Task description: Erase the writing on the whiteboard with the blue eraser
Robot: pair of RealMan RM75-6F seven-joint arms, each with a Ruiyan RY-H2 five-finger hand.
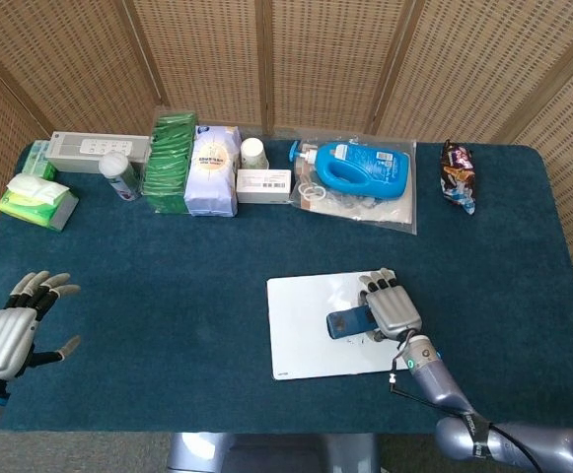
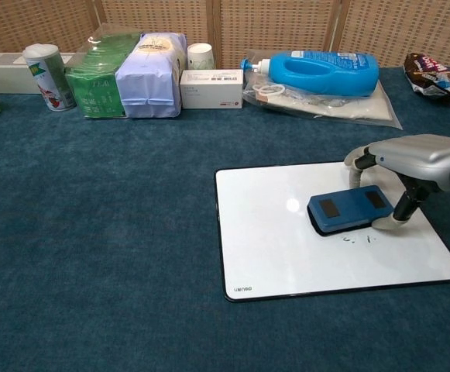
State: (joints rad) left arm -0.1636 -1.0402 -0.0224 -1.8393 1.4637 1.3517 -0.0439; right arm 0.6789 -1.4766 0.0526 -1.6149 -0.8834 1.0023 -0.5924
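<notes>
A: Wicker screens (image 1: 316, 59) at the back, dark teal worktop (image 1: 168, 256) in front. Whiteboard (image 2: 271, 248) lies flat on the near right part.

B: And the eraser?

A: Blue eraser (image 2: 348, 209) sits flat on the whiteboard, right of its middle. Right robot hand (image 2: 410, 159) holds it: fingers over the far edge, thumb down at the near right edge. From the head view the same robot hand (image 1: 393, 310) covers the eraser's right end.

B: Any writing on the board?

A: Few small dark marks (image 2: 360, 240) just in front of the eraser, toward the near edge. Too small to read.

B: Left side?

A: Left robot hand (image 1: 10, 330) over the near left corner of the worktop, fingers spread apart, holding nothing. Head view only.

B: Back row?

A: Left to right: green wipes pack (image 1: 37, 200), white power strip (image 1: 99, 150), small can (image 1: 118, 175), green packets (image 1: 170, 163), pale bag (image 1: 212, 169), paper cup (image 1: 253, 152), white box (image 1: 263, 184), blue detergent bottle (image 1: 363, 168) lying on a clear plastic bag, dark snack packet (image 1: 458, 174) well apart at far right.
</notes>
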